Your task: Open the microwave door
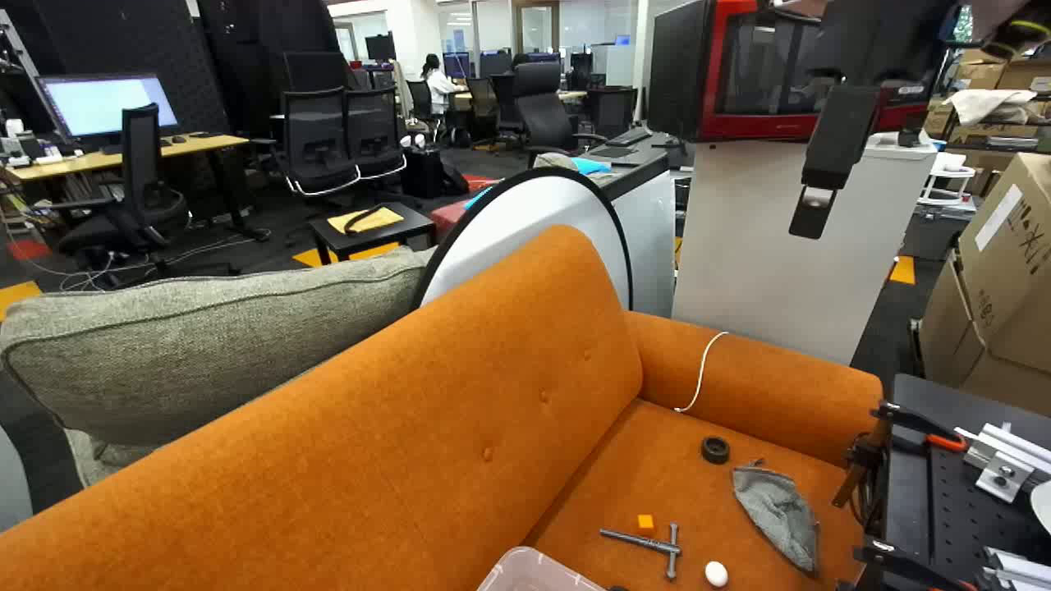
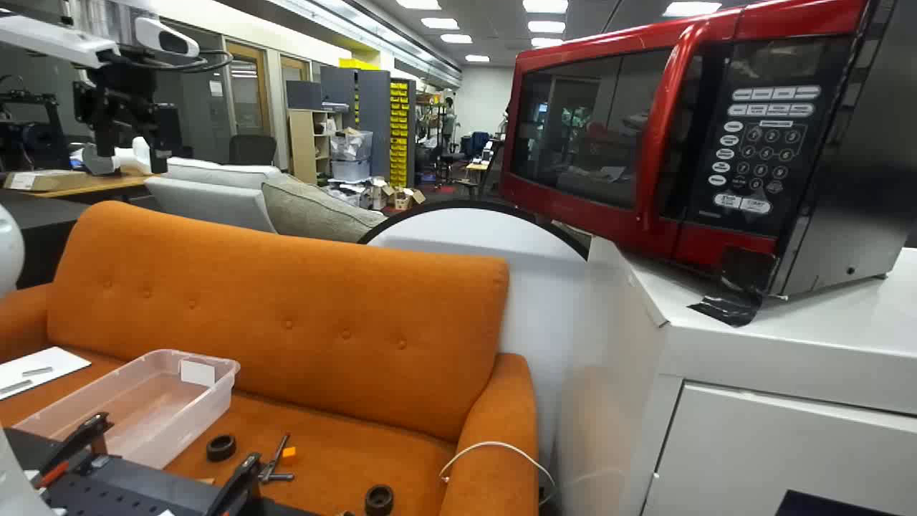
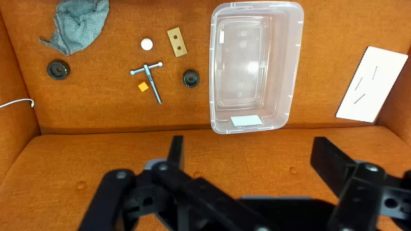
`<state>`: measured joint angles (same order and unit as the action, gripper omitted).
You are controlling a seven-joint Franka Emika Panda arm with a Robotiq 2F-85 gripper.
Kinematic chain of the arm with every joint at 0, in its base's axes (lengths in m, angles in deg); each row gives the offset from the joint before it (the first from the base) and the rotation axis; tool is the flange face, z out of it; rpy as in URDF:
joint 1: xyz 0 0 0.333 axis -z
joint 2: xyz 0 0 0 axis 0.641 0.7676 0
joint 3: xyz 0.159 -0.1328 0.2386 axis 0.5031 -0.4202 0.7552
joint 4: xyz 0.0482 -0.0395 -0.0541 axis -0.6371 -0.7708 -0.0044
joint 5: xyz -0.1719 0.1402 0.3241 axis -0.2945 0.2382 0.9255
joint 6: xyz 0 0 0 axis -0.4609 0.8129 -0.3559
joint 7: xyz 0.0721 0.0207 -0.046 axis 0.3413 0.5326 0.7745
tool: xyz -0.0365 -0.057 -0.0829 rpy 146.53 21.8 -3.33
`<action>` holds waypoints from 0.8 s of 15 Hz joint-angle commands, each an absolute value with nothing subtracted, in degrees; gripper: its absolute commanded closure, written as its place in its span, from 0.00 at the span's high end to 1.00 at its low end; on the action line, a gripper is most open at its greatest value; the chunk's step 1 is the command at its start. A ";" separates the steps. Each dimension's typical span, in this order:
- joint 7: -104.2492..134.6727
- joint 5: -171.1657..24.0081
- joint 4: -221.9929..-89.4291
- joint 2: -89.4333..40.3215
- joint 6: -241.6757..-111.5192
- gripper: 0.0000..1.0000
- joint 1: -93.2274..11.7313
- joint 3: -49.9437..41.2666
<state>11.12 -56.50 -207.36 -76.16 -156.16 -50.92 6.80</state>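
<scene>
The red-fronted microwave (image 2: 756, 143) stands on a white cabinet, with a keypad at the right of its front. It also shows in an exterior view (image 1: 677, 70), partly hidden behind the gripper. Its door (image 2: 580, 129), a red frame around dark glass, looks closed and flush with the body; it also shows in an exterior view (image 1: 759, 66). A red vertical handle (image 2: 663, 129) runs down the door's right side. My gripper (image 3: 250, 149) is open and empty, pointing down over the orange couch. In an exterior view the gripper (image 2: 132, 158) is far from the microwave.
The white cabinet (image 2: 781, 437) stands beside the orange couch (image 2: 286, 287). A clear bin (image 3: 257, 123), tools and a cloth (image 3: 82, 27) lie on the couch. A round white panel (image 2: 466, 229) stands behind it. A dark table (image 1: 936, 492) with clamps stands in front.
</scene>
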 commanded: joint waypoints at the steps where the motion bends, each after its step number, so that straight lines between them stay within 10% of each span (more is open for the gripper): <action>1: 11.45 -56.14 -207.23 -76.19 -155.91 1.00 -50.20 7.37; 12: 10.85 -56.73 -207.93 -77.08 -156.32 1.00 -49.78 7.64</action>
